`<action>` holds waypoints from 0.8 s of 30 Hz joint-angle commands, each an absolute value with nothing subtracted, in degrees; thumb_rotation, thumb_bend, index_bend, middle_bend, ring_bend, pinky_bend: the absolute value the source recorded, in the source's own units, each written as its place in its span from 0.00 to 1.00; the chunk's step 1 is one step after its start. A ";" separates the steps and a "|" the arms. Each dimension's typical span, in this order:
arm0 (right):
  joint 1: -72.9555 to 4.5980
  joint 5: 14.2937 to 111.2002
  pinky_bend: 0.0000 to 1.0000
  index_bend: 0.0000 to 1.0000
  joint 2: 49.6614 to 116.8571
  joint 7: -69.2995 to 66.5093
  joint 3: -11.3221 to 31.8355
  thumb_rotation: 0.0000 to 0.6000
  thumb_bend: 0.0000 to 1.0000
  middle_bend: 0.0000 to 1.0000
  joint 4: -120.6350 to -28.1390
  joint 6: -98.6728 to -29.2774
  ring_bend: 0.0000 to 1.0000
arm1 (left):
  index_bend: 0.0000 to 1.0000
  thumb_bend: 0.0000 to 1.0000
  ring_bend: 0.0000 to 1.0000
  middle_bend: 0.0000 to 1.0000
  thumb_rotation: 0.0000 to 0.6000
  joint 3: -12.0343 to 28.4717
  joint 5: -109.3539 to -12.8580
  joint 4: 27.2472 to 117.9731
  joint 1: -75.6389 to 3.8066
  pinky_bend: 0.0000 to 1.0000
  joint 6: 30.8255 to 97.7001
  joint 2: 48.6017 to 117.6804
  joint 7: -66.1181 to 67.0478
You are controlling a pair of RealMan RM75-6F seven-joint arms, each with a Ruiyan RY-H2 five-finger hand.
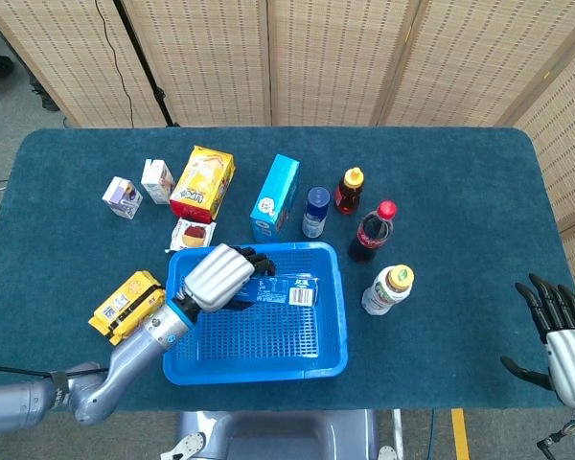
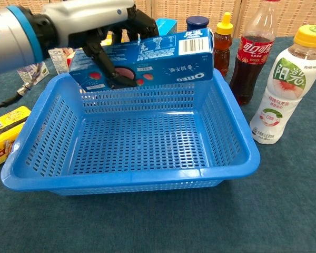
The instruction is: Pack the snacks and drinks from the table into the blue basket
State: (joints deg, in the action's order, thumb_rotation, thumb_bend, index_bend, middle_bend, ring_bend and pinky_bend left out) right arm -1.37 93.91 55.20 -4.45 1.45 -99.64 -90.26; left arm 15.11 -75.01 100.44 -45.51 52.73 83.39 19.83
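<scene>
My left hand (image 1: pixel 218 276) (image 2: pixel 102 29) grips a blue Oreo box (image 1: pixel 286 289) (image 2: pixel 163 60) and holds it lengthwise above the blue basket (image 1: pixel 332 316) (image 2: pixel 229 142), over its back half. The basket's floor holds nothing. My right hand (image 1: pixel 561 331) rests open at the table's near right corner, away from everything. Behind the basket stand a yellow snack bag (image 1: pixel 202 182), a blue carton (image 1: pixel 275 196), a blue can (image 1: pixel 315 211), a honey bottle (image 1: pixel 349 190) and a cola bottle (image 1: pixel 372 231) (image 2: pixel 254 50). A yellow-capped drink bottle (image 1: pixel 387 290) (image 2: pixel 282 84) stands right of the basket.
Two small milk cartons (image 1: pixel 123 197) (image 1: pixel 157 180) stand at the back left. A small red-and-white packet (image 1: pixel 192 233) lies behind the basket's left corner. A yellow biscuit pack (image 1: pixel 126 306) (image 2: pixel 2 134) lies left of the basket. Wicker screens stand behind the table.
</scene>
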 commanded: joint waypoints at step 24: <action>-1.86 92.36 0.00 0.00 55.30 -3.78 1.73 1.00 0.00 0.00 -100.05 -88.87 0.00 | 0.00 0.28 0.00 0.00 1.00 12.85 -73.82 97.57 -46.07 0.03 55.47 83.93 14.16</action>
